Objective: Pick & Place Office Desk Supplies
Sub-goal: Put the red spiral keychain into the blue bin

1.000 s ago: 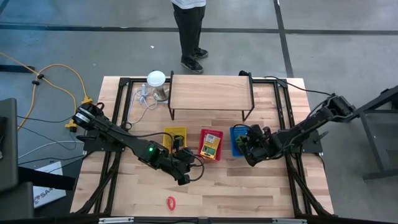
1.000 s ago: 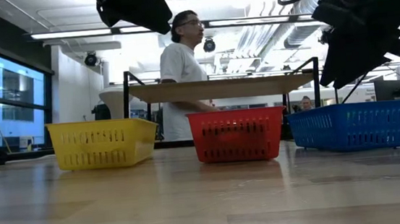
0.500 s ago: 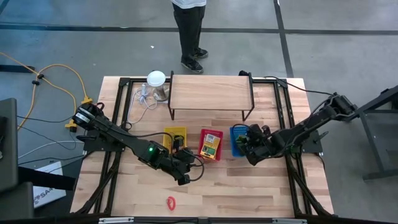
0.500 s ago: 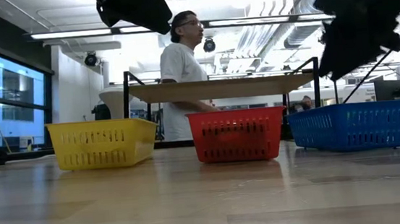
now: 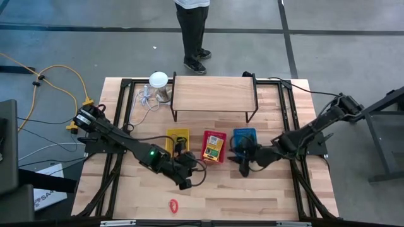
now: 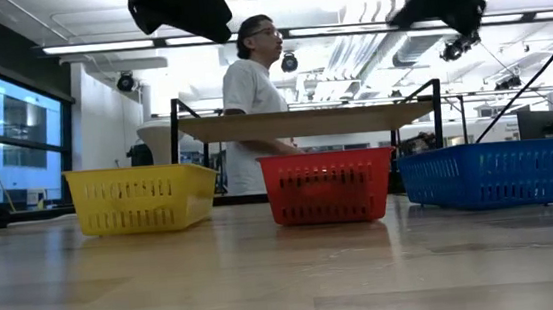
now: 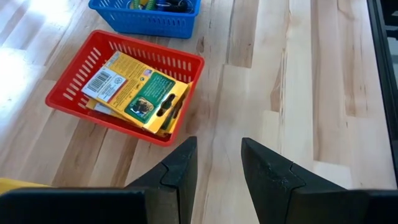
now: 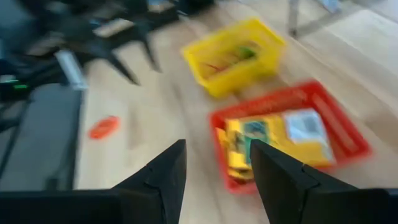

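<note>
Fingers on both arms are apart, nothing between them. Left fingers [image 7: 214, 171] hang over bare bench [image 5: 252, 189] at roughly 6 o'clock of the yellow basket [image 5: 178, 140], just off the red basket's [image 5: 214, 146] 7 o'clock corner in the high view. Right fingers [image 8: 214, 171] sit high over the bench at 6 o'clock of the blue basket [image 5: 244, 139], between it and the red basket; right arm reaches in from 3 o'clock.

Baskets stand in a row across mid-bench: yellow, red, blue from 9 toward 3 o'clock, apart from each other. Yellow-and-green card boxes [image 7: 134, 93] lie stacked flat in the red basket, one tilted over the others. Yellow basket holds small yellow and green items, too blurred to name. Blue basket has small coloured bits, can't tell which.

One small orange-red ring [image 5: 173, 204] lies alone on the bench near the 6 o'clock edge, well apart from both arms and all baskets.

Wooden shelf on a black frame [image 5: 214, 94] stands at 12 o'clock; white round-topped object [image 5: 158, 79] with cable at its 9 o'clock end. Person [image 6: 252, 107] stands beyond the bench at 12 o'clock.
</note>
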You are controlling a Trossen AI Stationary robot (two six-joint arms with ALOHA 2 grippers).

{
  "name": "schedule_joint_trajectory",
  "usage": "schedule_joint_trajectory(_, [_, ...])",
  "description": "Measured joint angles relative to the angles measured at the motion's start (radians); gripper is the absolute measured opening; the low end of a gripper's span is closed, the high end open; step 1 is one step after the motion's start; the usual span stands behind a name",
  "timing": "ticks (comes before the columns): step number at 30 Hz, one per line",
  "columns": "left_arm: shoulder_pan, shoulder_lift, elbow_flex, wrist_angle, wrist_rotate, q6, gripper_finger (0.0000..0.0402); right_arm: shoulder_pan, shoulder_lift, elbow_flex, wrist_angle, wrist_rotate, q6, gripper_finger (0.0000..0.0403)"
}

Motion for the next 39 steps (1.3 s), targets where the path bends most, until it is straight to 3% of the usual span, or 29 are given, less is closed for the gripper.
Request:
schedule_joint_trajectory(6, [-0.019, 0.000, 0.000, 0.000, 0.000, 0.000, 0.0119, 0.069, 0.000, 0.000, 0.155, -0.020, -0.191, 0.0164])
schedule_joint_trajectory(13, [-0.039, 0.000, 0.000, 0.001, 0.000, 0.000, 0.0119, 0.147, 0.001, 0.000, 0.169, -0.003, -0.310, 0.0164])
schedule_joint_trajectory(19, [-0.040, 0.000, 0.000, 0.000, 0.000, 0.000, 0.0119, 0.163, 0.001, 0.000, 0.206, 0.036, -0.313, 0.0161])
schedule_joint_trajectory(25, [-0.057, 0.000, 0.000, 0.000, 0.027, -0.009, 0.0119, 0.165, 0.044, 0.000, 0.266, -0.005, -0.312, 0.0161])
schedule_joint_trajectory(30, [-0.119, 0.000, 0.000, 0.000, 0.116, -0.020, 0.0119, 0.165, 0.106, 0.000, 0.294, -0.018, -0.311, 0.0161])
schedule_joint_trajectory(39, [-0.243, 0.000, 0.000, -0.012, 0.121, -0.024, 0.0119, 0.165, 0.174, 0.000, 0.332, -0.018, -0.311, 0.0160])
